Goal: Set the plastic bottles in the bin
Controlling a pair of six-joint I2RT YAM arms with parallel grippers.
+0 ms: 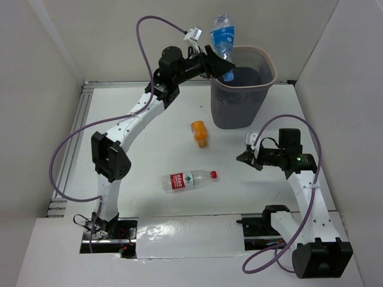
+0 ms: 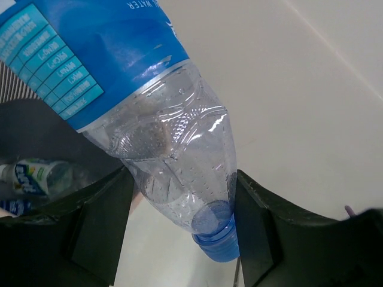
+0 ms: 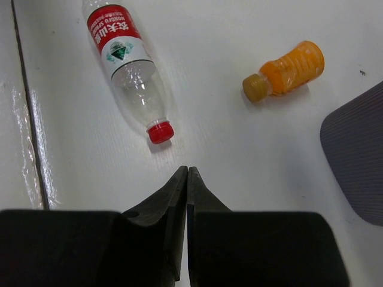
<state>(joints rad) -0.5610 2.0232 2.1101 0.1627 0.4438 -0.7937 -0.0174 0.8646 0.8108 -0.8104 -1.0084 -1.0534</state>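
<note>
— What do our left jaws hold?
— They are clamped on the lower shoulder of the blue-labelled bottle (image 1: 223,37), which is tilted cap down. Its blue cap is above the left rim of the bin (image 1: 239,106), which stands far and right of centre on the surface (image 1: 239,188).
— And our right jaws?
— Pressed together on nothing, hovering above the surface, straight in front of the bin.
— What else do we see?
— An orange bottle (image 1: 199,133) lies just near-left of the bin. A red-labelled bottle (image 1: 188,180) lies nearer still, cap pointing right. Another bottle (image 2: 36,176) rests inside the bin.
</note>
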